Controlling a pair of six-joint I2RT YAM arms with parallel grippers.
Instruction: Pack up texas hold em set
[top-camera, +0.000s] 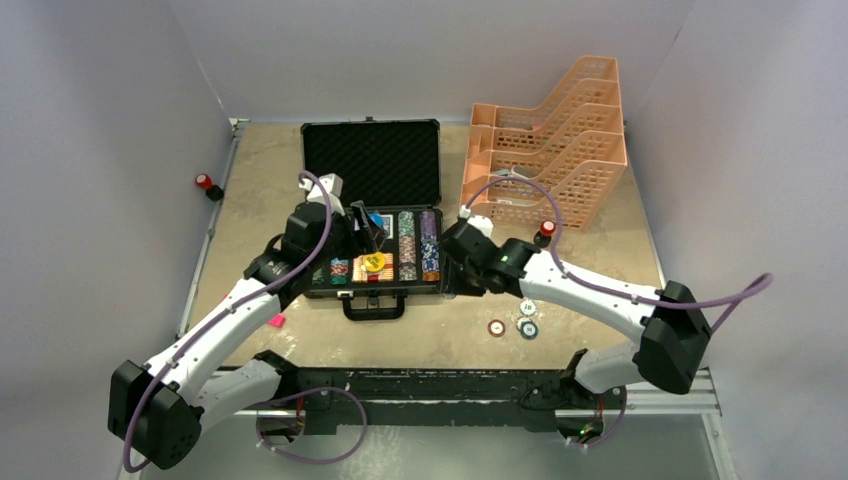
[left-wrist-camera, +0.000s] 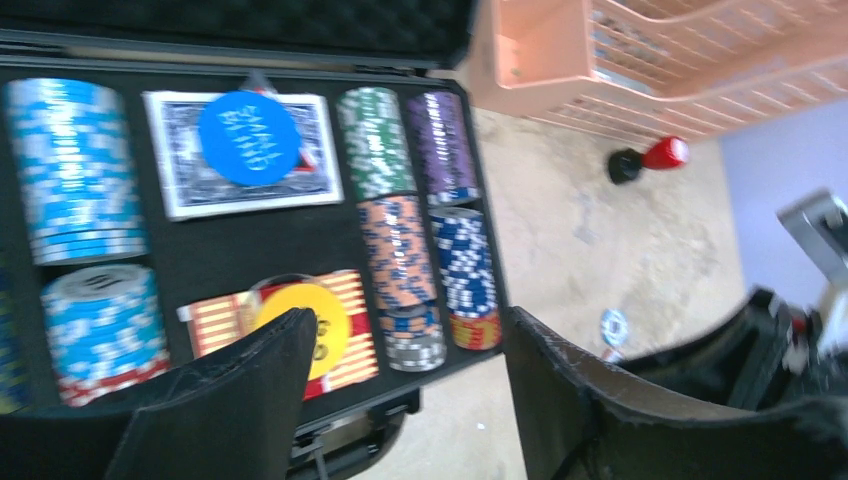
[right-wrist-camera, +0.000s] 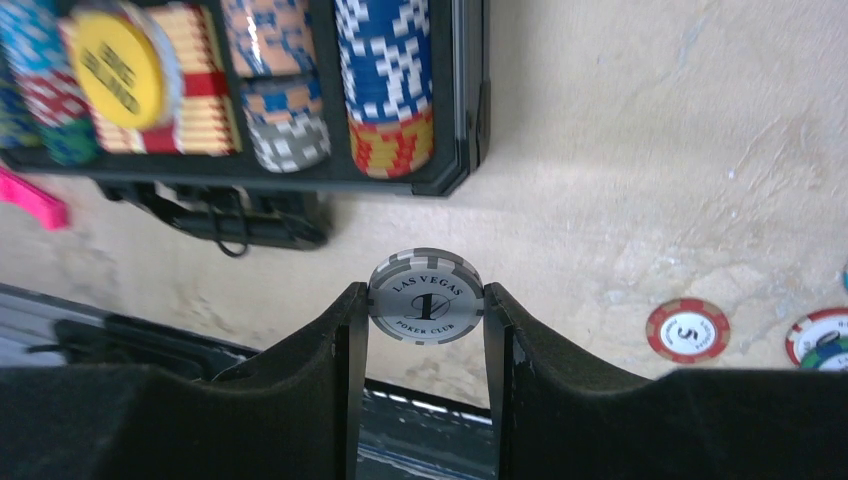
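The black briefcase lies open mid-table, its handle toward me. Its base holds rows of multicoloured chips, a blue blind button on a dark card deck, and a yellow blind button on a red striped deck. My left gripper hovers over the case, open and empty. My right gripper is off the case's right front corner, shut on a grey-and-white chip held on edge. Four loose chips lie on the table.
A peach lattice tray rack stands at the back right, close to the case. A red-topped black knob sits beside my right arm, another at the left edge. A pink marker lies front left of the case.
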